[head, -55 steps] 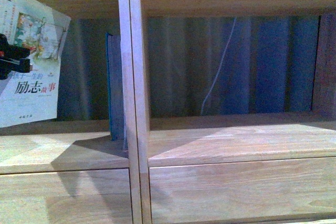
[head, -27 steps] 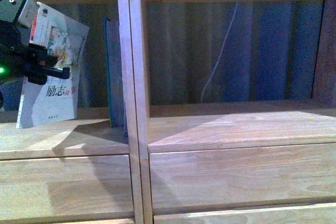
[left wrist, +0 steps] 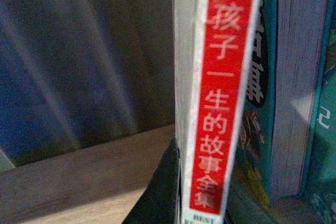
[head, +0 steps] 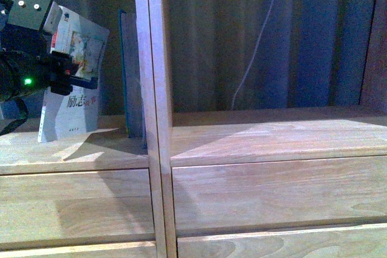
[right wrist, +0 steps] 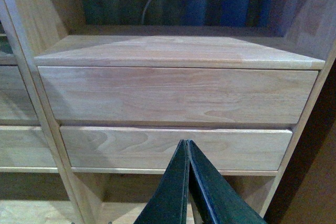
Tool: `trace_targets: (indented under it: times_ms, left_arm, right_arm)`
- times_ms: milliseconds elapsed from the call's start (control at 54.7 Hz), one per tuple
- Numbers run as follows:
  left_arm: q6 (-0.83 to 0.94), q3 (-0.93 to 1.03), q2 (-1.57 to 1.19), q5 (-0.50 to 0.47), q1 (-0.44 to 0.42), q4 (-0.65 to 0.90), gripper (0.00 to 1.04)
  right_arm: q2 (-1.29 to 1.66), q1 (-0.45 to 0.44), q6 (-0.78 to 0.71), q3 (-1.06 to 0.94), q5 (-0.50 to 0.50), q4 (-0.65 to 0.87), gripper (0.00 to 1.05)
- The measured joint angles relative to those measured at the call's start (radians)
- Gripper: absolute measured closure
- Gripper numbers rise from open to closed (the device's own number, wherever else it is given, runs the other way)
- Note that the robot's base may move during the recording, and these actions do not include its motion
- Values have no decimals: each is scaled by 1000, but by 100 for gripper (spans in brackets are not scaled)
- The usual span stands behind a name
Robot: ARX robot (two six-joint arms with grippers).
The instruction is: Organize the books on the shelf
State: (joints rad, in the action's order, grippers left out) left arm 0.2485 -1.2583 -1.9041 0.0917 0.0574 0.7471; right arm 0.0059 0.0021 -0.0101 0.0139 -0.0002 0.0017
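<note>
Paperback point(head: 71, 92) tilted in left fingers point(head: 62, 75) — on shelf point(head: 254, 140), near teal book point(head: 130, 77)

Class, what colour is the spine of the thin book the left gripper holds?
Red, with pale characters down the spine; the left wrist view shows it best.

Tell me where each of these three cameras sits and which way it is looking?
Front view: on the robot's body, facing the shelf; the left claw holds the pale paperback beside the teal book.
Left wrist view: on the left arm, close on the paperback's red spine, both fingers showing.
Right wrist view: on the right arm, facing the drawer fronts; the shut right claw shows.
Shared: front and left wrist both show both books.
</note>
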Motion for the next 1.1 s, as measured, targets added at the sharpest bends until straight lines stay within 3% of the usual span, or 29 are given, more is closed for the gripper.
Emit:
trace_targets:
  times_ms: [55, 420, 713, 1096]
  left_arm:
    - [0, -4, -10, -7, 6, 3, 98]
    - [0, -75, -86, -42, 37, 13, 98]
    - [1, -147, -140, -68, 53, 10, 98]
    - [1, -213, -190, -85, 70, -26, 97]
  right_arm:
    - [0, 0, 0, 0, 0, 0, 102]
    - [0, 0, 0, 0, 0, 0, 46]
    - [0, 0, 0, 0, 0, 0, 7]
    - [0, 0, 0, 0, 0, 0, 7]
